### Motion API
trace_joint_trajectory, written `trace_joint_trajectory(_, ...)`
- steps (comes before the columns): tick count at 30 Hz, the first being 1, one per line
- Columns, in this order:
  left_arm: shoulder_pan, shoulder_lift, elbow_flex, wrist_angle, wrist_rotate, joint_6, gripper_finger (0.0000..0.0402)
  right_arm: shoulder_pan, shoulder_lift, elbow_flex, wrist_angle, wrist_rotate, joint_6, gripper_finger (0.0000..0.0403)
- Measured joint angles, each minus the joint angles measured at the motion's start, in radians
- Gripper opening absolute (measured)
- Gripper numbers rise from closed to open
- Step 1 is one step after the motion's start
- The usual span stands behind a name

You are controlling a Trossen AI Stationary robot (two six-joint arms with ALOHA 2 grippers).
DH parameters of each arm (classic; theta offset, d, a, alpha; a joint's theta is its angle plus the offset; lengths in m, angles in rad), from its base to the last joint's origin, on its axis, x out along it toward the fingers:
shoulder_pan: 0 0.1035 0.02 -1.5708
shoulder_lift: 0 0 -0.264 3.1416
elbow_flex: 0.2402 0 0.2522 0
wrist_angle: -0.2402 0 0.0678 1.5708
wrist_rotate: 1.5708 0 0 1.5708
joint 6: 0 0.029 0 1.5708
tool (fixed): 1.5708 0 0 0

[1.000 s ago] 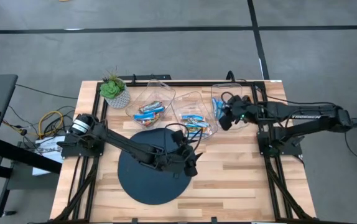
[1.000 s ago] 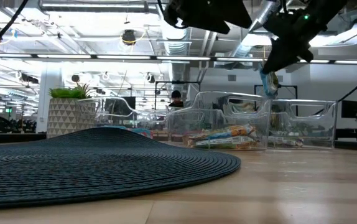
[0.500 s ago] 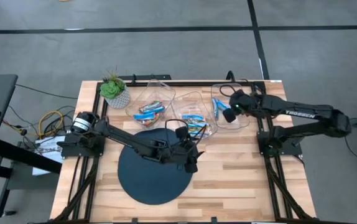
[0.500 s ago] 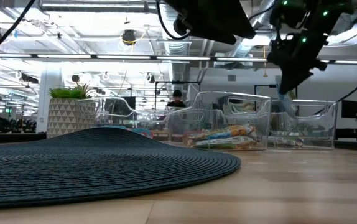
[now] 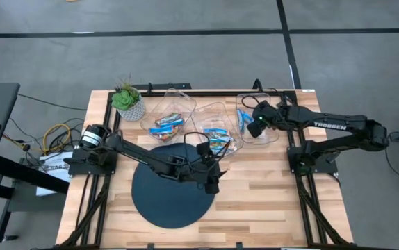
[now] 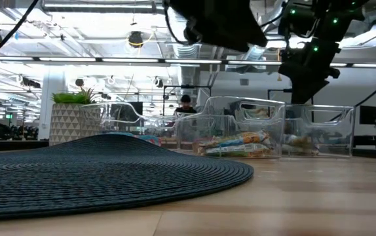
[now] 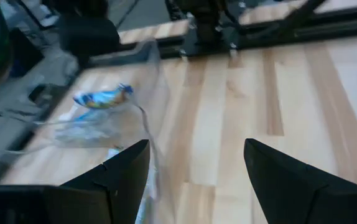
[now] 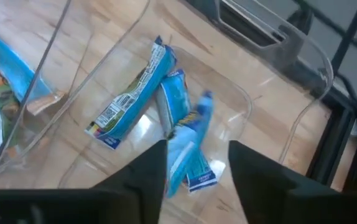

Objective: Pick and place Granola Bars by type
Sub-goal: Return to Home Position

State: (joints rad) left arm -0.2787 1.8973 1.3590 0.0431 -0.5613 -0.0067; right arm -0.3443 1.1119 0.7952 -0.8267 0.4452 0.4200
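Scene: From above I see a wooden bench (image 5: pixel 269 194) with 3 clear bins in a row along its far side. A dark round mat (image 5: pixel 165 201) lies in front of them, and a potted plant (image 5: pixel 126 101) stands at the far left corner.

Granola Bars: Every one of the Granola Bars (image 8: pixel 132 102) I can find lies inside a bin. None shows on the mat or the bare wood. The right bin (image 5: pixel 245 101) holds blue ones, lying loosely across each other. The middle bin (image 5: pixel 210 107) holds blue and white ones. The left bin (image 5: pixel 178 94) holds ones with brown and orange.

Handling: I judge them light, flat and slippery in their shiny film, with a crumbly inside. I would pinch one gently across its narrow width near the middle, not by a crimped end.

Right hand: The right hand (image 5: pixel 255 128) hangs over the right bin, looking down into it, with its arm reaching in from the right side. Its fingers stand moderately apart and hold nothing.

Left hand: The left hand (image 5: pixel 212 182) hovers over the mat's right edge, just in front of the middle bin. Its fingers are spread wide and empty.

Stage: I judge the sorting complete, so only drawing both arms back to rest is left.

Risk: The right hand should rise clear of the bin wall first.
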Motion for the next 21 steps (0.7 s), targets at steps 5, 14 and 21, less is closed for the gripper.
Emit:
trace_joint_trajectory(5,0.000,-0.006,-0.086,0.081,0.053,-0.008,0.0254,0.079,-0.064,0.000,0.029,0.001,-0.060,0.0208)
trace_joint_trajectory(14,0.011,-0.168,-0.274,0.143,0.052,-0.041,0.0254,0.338,-0.268,-0.130,0.229,-0.003,-0.056,0.0233)
trace_joint_trajectory(21,0.022,-0.337,-0.503,0.334,0.056,-0.066,0.0254,0.520,-0.453,-0.280,0.447,-0.110,-0.080,0.0224)
